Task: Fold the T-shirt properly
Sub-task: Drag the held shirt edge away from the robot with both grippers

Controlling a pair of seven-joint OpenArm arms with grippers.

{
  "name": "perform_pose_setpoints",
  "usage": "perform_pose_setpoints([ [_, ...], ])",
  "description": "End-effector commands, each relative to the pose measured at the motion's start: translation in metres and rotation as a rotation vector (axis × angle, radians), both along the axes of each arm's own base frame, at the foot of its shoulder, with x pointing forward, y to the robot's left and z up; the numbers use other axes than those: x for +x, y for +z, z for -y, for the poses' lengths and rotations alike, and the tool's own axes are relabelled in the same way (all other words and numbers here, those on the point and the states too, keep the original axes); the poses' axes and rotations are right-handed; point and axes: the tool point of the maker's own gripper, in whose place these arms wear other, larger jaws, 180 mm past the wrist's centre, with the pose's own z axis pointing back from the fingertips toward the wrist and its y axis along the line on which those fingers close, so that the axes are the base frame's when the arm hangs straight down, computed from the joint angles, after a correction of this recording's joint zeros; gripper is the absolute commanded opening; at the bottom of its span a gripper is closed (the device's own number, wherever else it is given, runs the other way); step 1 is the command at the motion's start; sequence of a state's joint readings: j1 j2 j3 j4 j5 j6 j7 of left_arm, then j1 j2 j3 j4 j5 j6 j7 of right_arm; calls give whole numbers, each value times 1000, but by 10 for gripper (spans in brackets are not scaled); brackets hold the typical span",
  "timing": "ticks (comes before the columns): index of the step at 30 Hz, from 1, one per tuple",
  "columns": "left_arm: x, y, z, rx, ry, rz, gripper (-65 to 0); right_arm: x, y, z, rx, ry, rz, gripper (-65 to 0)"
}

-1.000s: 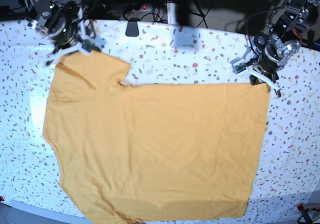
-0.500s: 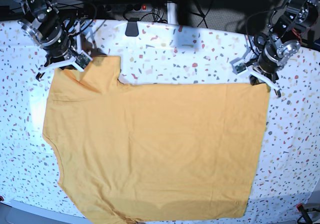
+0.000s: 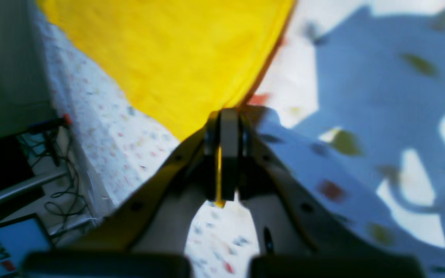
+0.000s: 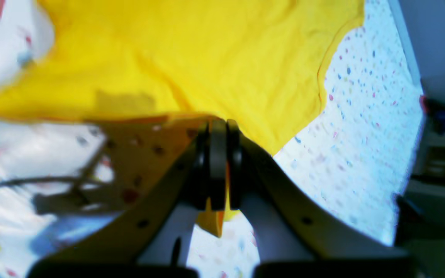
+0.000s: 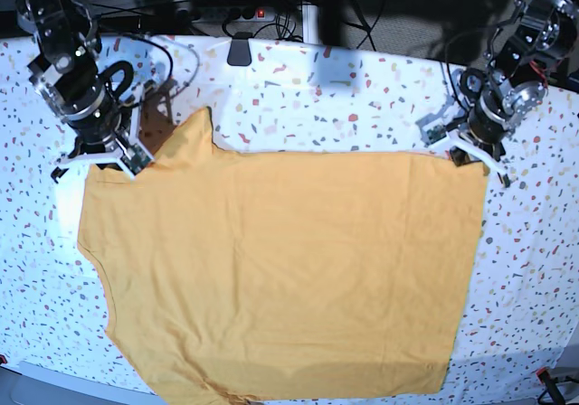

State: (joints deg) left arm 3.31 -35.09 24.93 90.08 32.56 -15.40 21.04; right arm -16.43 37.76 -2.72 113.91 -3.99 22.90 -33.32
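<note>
The orange-yellow T-shirt (image 5: 280, 269) lies spread flat over most of the speckled table (image 5: 317, 98), with its sleeve end at the view's left. My right gripper (image 5: 118, 163) is shut on the upper sleeve's edge. In the right wrist view cloth (image 4: 207, 58) is pinched between the closed fingertips (image 4: 218, 127), and a tab pokes out below. My left gripper (image 5: 468, 154) is shut on the shirt's far right corner. The left wrist view shows that corner (image 3: 176, 50) running into the closed gripper (image 3: 224, 117).
A black object (image 5: 240, 52) sits at the table's back edge. Cables and a power strip (image 5: 258, 12) lie behind it. The shirt's lower edge reaches almost to the table's front edge (image 5: 54, 373). Bare speckled table shows at both sides.
My right gripper has pulled the upper sleeve up and toward the front, so it now folds in against the shirt body. My left gripper has barely shifted, still holding its corner.
</note>
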Motion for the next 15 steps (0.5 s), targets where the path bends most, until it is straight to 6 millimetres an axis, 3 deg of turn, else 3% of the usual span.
perform_pose_setpoints([
  [1, 16, 17, -1, -3, -16, 62, -650, 11, 12, 3, 4, -1, 44, -650],
  [10, 59, 60, 11, -108, -20, 165, -650, 47, 7, 14, 73, -82, 80, -650],
  [15, 76, 80, 15, -157, -16, 204, -650, 70, 21, 8, 117, -96, 139, -650],
])
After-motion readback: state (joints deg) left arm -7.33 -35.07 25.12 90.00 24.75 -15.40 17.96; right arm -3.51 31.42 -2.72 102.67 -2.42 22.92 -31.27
